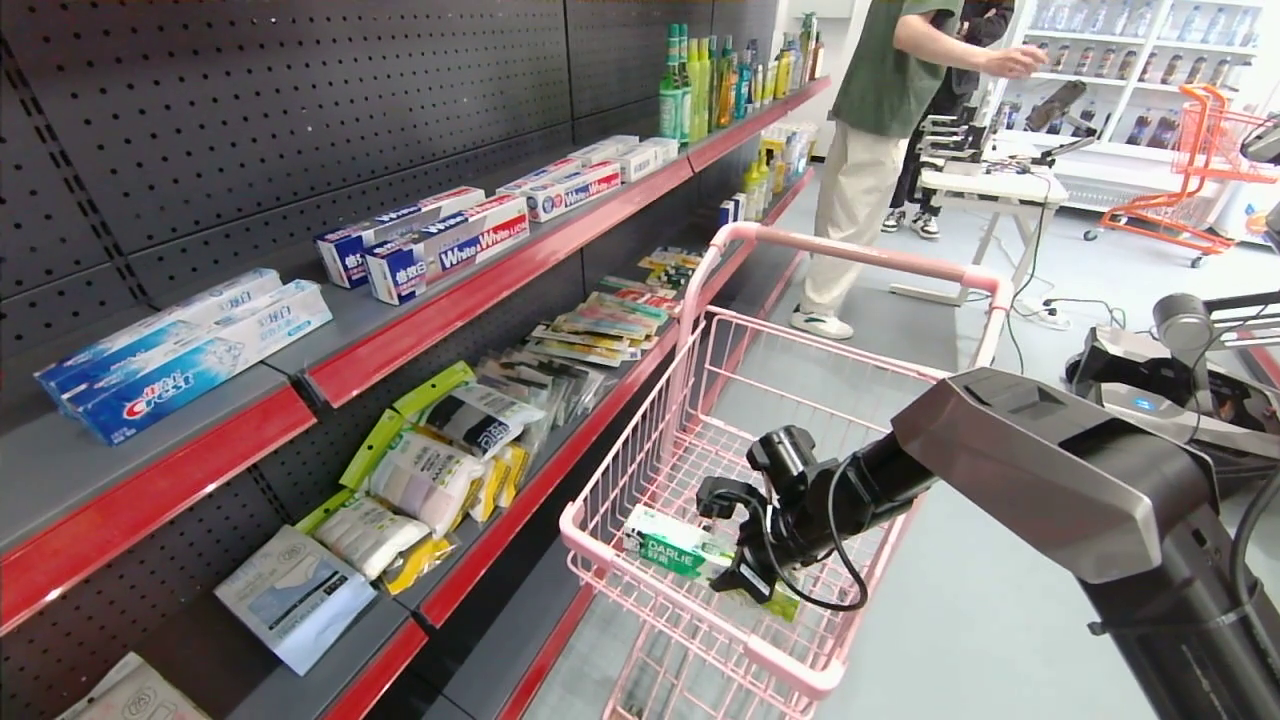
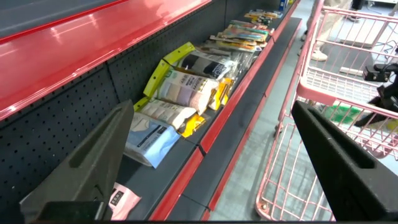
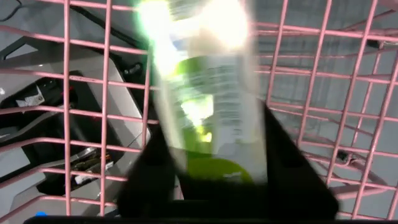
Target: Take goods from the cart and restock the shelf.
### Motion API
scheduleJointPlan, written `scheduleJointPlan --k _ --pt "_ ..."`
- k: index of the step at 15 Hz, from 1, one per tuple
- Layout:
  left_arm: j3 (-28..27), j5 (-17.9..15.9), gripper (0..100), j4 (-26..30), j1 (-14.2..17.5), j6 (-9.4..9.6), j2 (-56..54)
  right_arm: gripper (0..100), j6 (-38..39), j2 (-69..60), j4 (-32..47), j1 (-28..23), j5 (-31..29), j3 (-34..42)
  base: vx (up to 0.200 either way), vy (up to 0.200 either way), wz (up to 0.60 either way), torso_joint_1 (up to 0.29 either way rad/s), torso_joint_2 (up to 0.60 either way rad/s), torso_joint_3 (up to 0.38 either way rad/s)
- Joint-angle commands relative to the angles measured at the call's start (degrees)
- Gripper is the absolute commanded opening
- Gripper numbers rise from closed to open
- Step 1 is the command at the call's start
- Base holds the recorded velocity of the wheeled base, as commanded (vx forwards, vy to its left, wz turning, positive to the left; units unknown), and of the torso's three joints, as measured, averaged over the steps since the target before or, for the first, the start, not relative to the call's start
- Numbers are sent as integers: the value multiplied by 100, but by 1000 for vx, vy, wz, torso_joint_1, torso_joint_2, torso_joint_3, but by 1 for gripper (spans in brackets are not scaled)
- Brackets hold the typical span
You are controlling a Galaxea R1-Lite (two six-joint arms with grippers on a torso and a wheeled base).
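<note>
My right gripper [image 1: 745, 560] is inside the pink wire cart [image 1: 850, 252], closing on a green and white toothpaste box [image 1: 675, 545] that is near the cart's front-left corner, just above the basket floor. In the right wrist view the box [image 3: 205, 93] stands between the two dark fingers [image 3: 149, 171], with the cart's wire behind it. My left gripper [image 2: 211, 186] is open with nothing between its widely spread fingers [image 2: 87, 168], low beside the red-edged shelf [image 2: 205, 149]. Toothpaste boxes [image 1: 440, 240] lie in a row on the upper shelf [image 1: 500, 285].
Flat packets and pouches [image 1: 430, 470] cover the lower shelf board. Bottles [image 1: 700, 80] stand at the far end of the upper shelf. The cart sits close against the shelf front. A white table [image 1: 990, 185] and an orange cart [image 1: 1200, 150] stand farther down the aisle.
</note>
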Motion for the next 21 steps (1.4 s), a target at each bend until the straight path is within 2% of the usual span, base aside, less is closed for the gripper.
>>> scheduleJointPlan --k 1,5,8,9,10,11,16,19,21 --pt "2 1 100 -2 2 0 2 0 72 -4 66 3 -3 -5 0 0 0 0 0 0" --pt "2 1 100 -2 2 0 2 0 555 -154 5 -14 -38 91 0 0 0 0 0 0" --pt "2 1 100 -2 2 0 2 0 1039 -549 -13 -120 -231 -5 0 0 0 0 0 0" --pt "2 1 100 -2 2 0 2 0 1461 -742 -22 -164 -425 -14 0 0 0 0 0 0" --pt "2 1 100 -2 2 0 2 0 1487 -742 -22 -164 -442 -23 0 0 0 0 0 0" --pt "2 1 100 -2 2 0 2 0 2120 -1015 -22 -207 -776 -14 0 0 0 0 0 0" --pt "2 1 100 -2 2 0 2 0 3649 -2184 -13 -295 -2024 109 0 0 0 0 0 0" --pt "2 1 100 -2 2 0 2 0 3851 -3098 40 -374 -2587 645 0 0 0 0 0 0" --pt "2 1 100 -2 2 0 2 0 3966 -4258 251 -374 -2877 1559 0 0 0 0 0 0"
